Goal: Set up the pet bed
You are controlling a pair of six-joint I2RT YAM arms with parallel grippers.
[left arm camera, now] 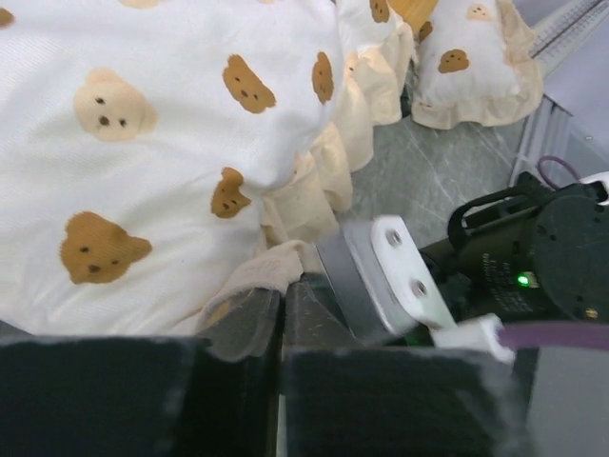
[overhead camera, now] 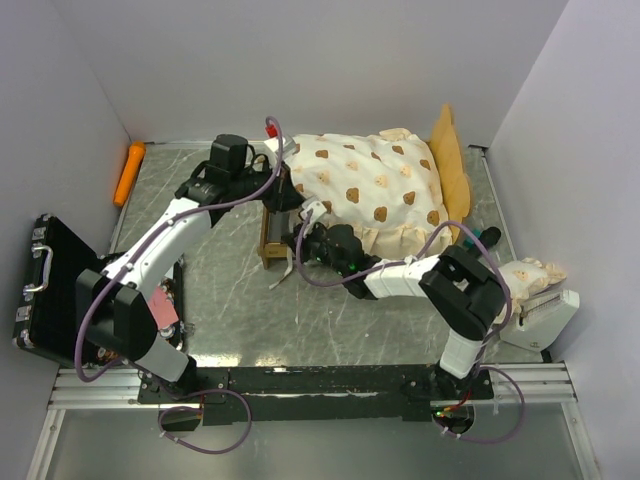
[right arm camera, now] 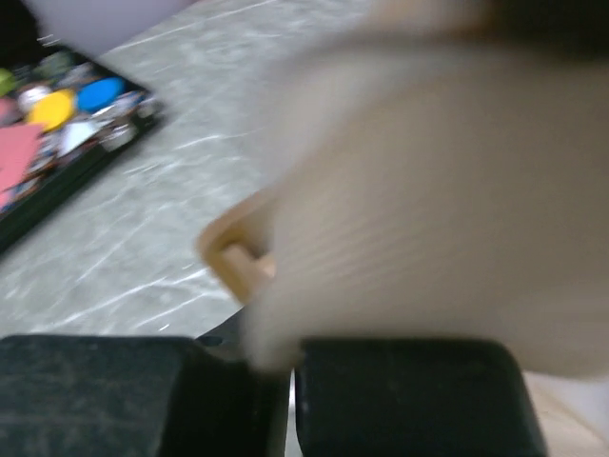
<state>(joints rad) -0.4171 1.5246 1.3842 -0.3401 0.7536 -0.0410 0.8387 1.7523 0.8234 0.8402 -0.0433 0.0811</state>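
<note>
Cream bear-print mattress [overhead camera: 370,185] lies rumpled over the pet bed frame [overhead camera: 272,240], far centre. Left gripper [left arm camera: 283,295] & right gripper [right arm camera: 290,357] are both pressed together, each apparently pinching its ruffle at the left end. Risk: an uneven pull drags the light frame or the fabric slips out. Pillow [overhead camera: 530,272] sits apart, near right.

Your left arm [overhead camera: 165,235] rises from its base, bends at the elbow and runs its forearm up and to the right. The left pincer [left arm camera: 283,305] has its fingers pressed together. Your right arm [overhead camera: 400,275] folds at the elbow and stretches left. The right pincer [right arm camera: 290,367] is closed too, near the left one.
</note>
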